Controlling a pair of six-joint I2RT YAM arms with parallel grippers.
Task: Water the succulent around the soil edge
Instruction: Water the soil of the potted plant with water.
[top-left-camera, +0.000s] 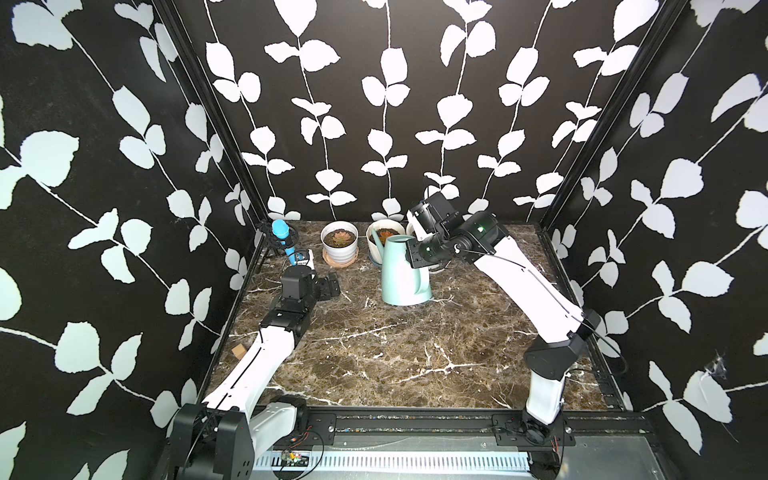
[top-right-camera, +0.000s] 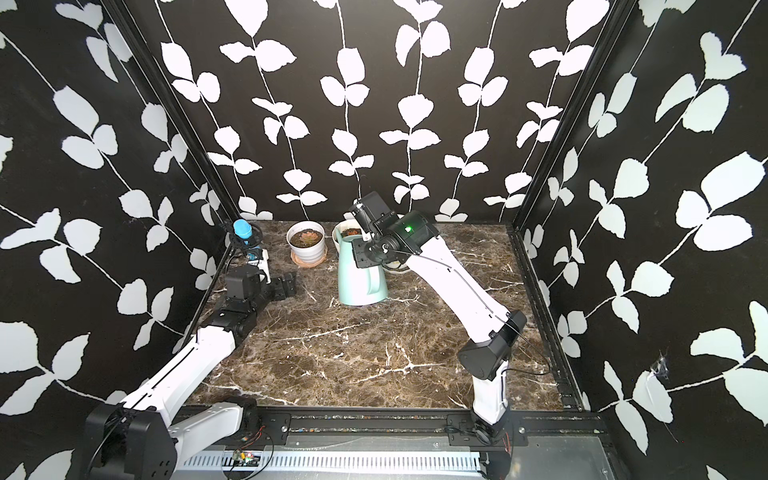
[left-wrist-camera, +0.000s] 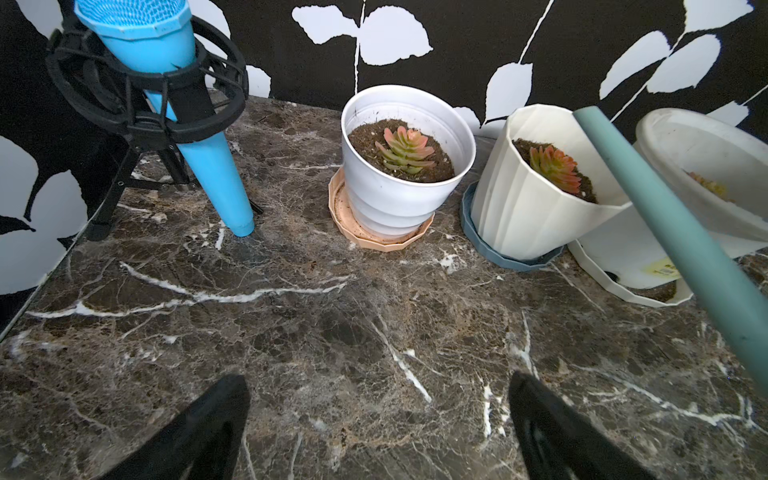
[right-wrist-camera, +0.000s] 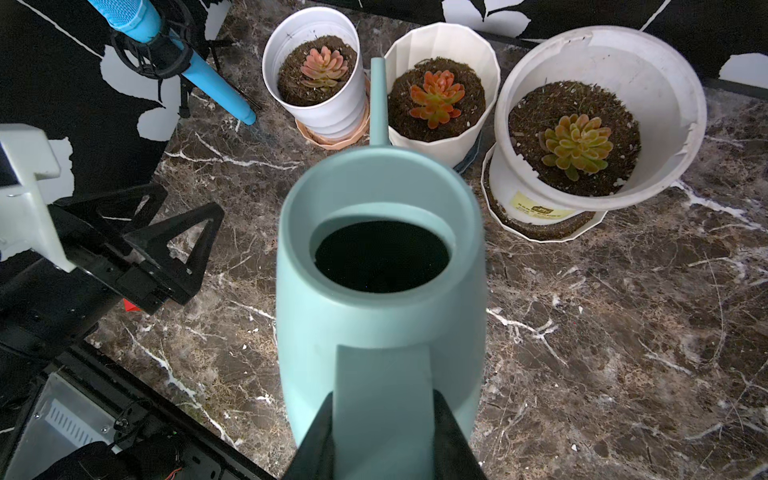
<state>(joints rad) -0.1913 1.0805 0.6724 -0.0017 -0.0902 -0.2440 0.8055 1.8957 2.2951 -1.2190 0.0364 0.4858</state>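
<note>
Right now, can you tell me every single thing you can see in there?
watering can: one, pale green, in front of the pots.
smooth pot: one, white, back row beside the microphone, peach saucer, pink succulent.
ribbed pot: one, cream, back row middle, blue-grey saucer, orange succulent.
wide pot: one, white, back row end, white saucer, green succulent.
microphone: one, blue, back corner, black stand.
block: one, tan, table's left edge.
table: one, brown marble.
left tool: one, black, open, empty, low near the microphone.
right tool: one, black, shut on the watering can's handle.
</note>
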